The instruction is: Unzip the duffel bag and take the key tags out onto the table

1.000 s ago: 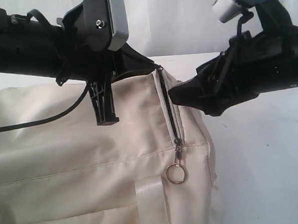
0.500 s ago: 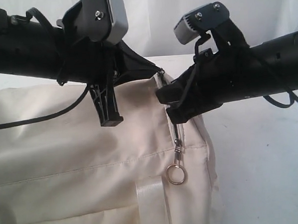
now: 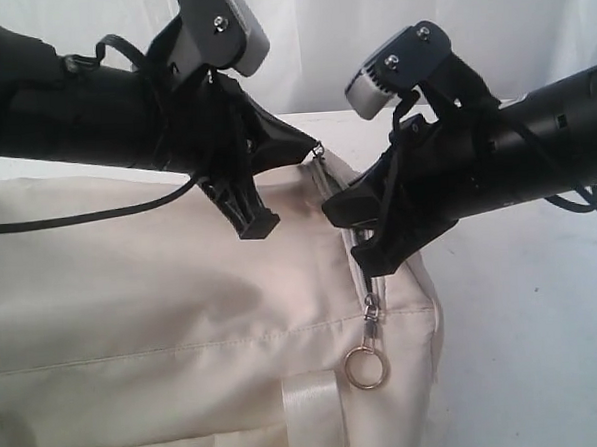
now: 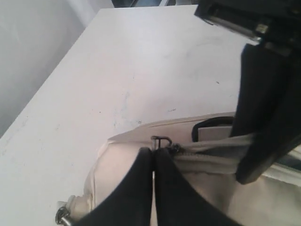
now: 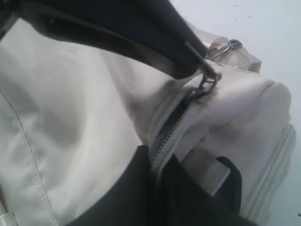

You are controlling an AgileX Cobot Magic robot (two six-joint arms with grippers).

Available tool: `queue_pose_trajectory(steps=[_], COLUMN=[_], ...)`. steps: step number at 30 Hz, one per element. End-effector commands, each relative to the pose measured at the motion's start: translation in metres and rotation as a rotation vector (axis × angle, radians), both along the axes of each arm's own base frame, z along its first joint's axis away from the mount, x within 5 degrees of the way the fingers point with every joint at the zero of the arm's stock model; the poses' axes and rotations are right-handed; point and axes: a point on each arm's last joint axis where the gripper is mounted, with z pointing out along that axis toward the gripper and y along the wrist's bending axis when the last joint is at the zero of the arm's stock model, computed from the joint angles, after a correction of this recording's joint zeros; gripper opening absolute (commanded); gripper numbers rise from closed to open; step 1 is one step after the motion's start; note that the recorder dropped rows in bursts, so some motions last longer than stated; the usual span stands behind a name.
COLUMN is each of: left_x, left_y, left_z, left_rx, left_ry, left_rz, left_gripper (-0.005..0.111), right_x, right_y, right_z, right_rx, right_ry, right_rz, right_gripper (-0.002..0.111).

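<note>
Duffel bag lengthwise across the table, zipper end rightward

Cream duffel bag on white table, w/ ring zip pull at end

You have little room over the zipped end of the cream fabric duffel bag. The left hand and right hand, both clamped on it, crowd the zipper from either side. The white tabletop right of the bag lies open. The metal ring pull hangs unobstructed below the right hand.
</note>
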Motion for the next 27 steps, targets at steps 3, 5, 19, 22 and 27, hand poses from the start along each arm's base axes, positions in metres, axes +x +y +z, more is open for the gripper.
queue_pose_trajectory(steps=[3,5,19,22,27], left_x=[0.024,0.029,0.061,0.066,0.072], left_y=[0.018,0.022,0.06,0.065,0.071], left_z=[0.002,0.0,-0.021,-0.025,-0.032], left_rx=[-0.071,-0.071,-0.082,-0.083,-0.087], left_ry=[0.042,0.053,0.193,0.209,0.246], left_rz=[0.17,0.188,0.31,0.333,0.362], left_gripper=[0.0,0.0,0.0,0.0,0.0], right_x=[-0.01,-0.009,0.0,0.0,0.002], right_y=[0.001,0.001,0.0,-0.001,-0.001], right_z=[-0.005,-0.005,-0.002,-0.002,-0.002], right_rx=[-0.05,-0.05,-0.017,-0.018,-0.014], right_ry=[0.032,0.031,0.01,0.009,0.0], right_rz=[0.101,0.099,-0.026,-0.026,-0.048], right_gripper=[0.003,0.003,0.003,0.003,0.003])
